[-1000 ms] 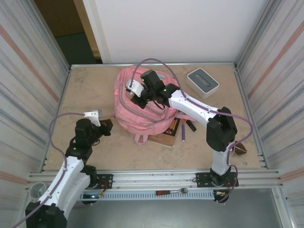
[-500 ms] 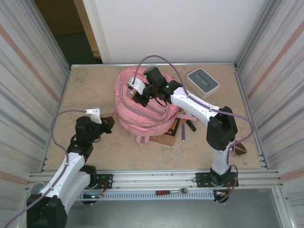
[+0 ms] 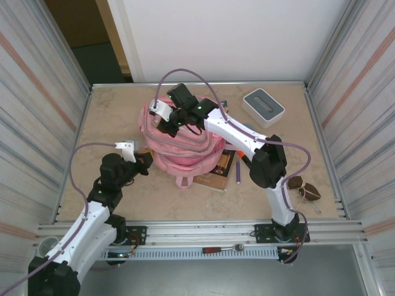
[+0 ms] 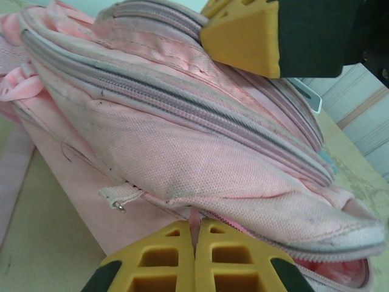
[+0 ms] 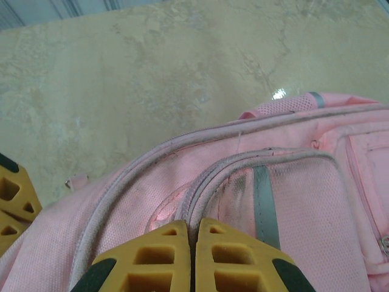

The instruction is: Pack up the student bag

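- Pink student bag (image 3: 185, 148) mid-surface (image 3: 111, 117), its top hidden by the right arm.
- Left fingers (image 4: 161, 258) pressed together, pinching a pink bag tab.
- Right fingers (image 5: 152, 255) pressed together on the bag; anything caught between them, cannot tell.

Book (image 3: 221, 171) half under student bag (image 3: 185, 145)

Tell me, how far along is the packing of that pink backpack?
Early. Done: nothing looks packed; the book, pen and marker lie outside the backpack. In hand: the left tool and right tool are both shut, pinching its fabric. Left: opening it and putting things in.
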